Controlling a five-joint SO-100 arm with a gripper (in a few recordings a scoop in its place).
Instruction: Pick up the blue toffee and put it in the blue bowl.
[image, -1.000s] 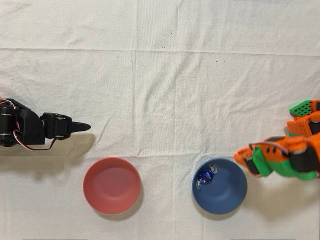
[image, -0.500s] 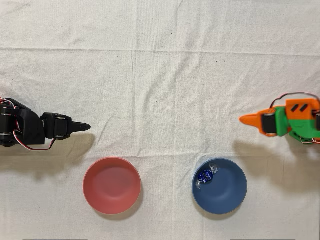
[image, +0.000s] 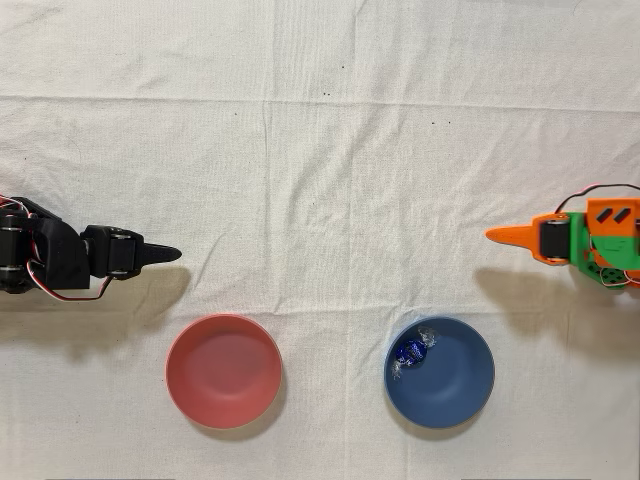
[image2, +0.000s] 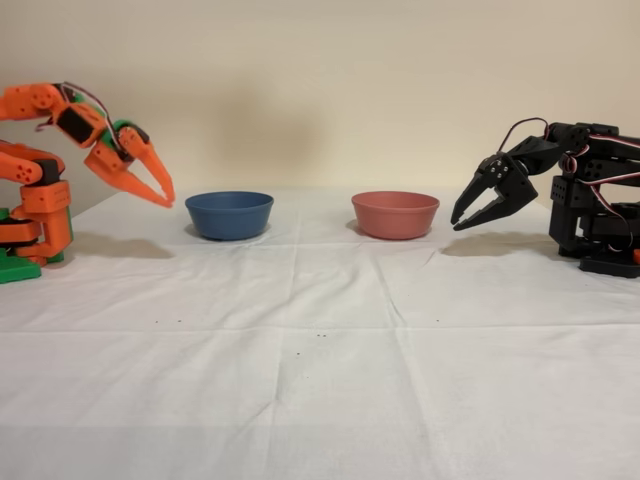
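Inside the matte blue bowl (image: 440, 372) lies the foil-shiny blue toffee (image: 410, 351), wrapper ends twisted. Well apart, the orange gripper (image2: 166, 196) hangs with its tapered fingers closed, empty.

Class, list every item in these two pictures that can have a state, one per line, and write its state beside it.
Blue toffee: wrapped, lying inside the blue bowl, near its upper-left rim in the overhead view.
Blue bowl: upright, holding the toffee.
Pink bowl: upright, empty.
Orange gripper: closed, holding nothing, raised off the cloth beside the blue bowl.
Black arm: idle.
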